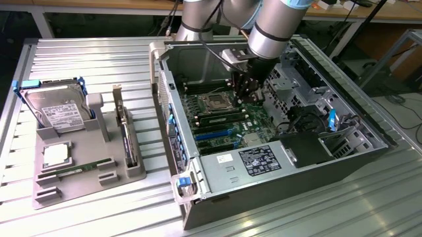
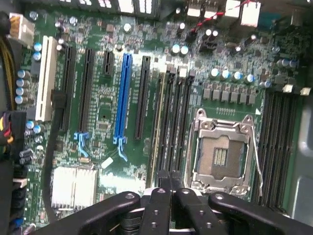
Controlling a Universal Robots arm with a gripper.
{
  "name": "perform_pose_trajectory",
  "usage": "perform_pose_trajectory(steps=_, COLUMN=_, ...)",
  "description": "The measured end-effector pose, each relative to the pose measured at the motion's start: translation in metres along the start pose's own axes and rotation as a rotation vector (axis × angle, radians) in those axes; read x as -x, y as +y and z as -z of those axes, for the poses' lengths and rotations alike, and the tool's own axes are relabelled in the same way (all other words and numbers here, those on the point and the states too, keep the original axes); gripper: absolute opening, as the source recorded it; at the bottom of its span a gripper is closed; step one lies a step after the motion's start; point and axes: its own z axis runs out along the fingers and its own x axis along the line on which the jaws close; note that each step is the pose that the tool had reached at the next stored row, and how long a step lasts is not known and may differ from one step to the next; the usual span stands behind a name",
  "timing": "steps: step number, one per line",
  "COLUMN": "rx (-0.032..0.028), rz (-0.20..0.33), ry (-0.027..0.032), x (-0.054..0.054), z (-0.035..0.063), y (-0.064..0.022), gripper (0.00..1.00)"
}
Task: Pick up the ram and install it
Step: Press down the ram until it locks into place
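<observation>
On the motherboard (image 2: 105,142), ram (image 1: 221,119) lies along slots (image 2: 178,122).

Thin green ram (image 2: 158,128) on edge at the outermost memory slot beside the CPU socket (image 2: 221,156); twin stick (image 1: 84,168) on edge in the tray (image 1: 86,190), exterior view's left.

Open computer case (image 1: 277,197) on the ribbed metal surface (image 1: 79,59), motherboard (image 1: 228,123) inside the case, processor socket (image 2: 222,154) and blue slot (image 2: 124,95) on it, grey holder (image 1: 72,192) beside the case, at the exterior view's left, carrying a hard drive (image 1: 56,108) and an expansion card (image 1: 125,136)
</observation>
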Motion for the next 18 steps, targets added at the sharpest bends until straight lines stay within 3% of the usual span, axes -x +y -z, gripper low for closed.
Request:
perform_pose_trajectory(steps=1, rx=0.0006, rz=0.0, ry=0.0, x=-0.001, z=-0.004, y=-0.0073, gripper=0.11)
perform_pose_trajectory(steps=4, rx=-0.0027, rz=-0.07, ry=-0.0025, x=-0.002, z=-0.0152, y=-0.0103, gripper=0.11)
perform_pose_trajectory(steps=6, rx=-0.0017, rz=-0.074, ry=-0.0024, x=-0.003, z=-0.0167, y=-0.0182, gripper=0.11)
perform_pose_trajectory(steps=18, rx=-0.0012, rz=-0.086, ry=-0.003, x=-0.015, z=-0.0177, y=-0.0215, gripper=0.11)
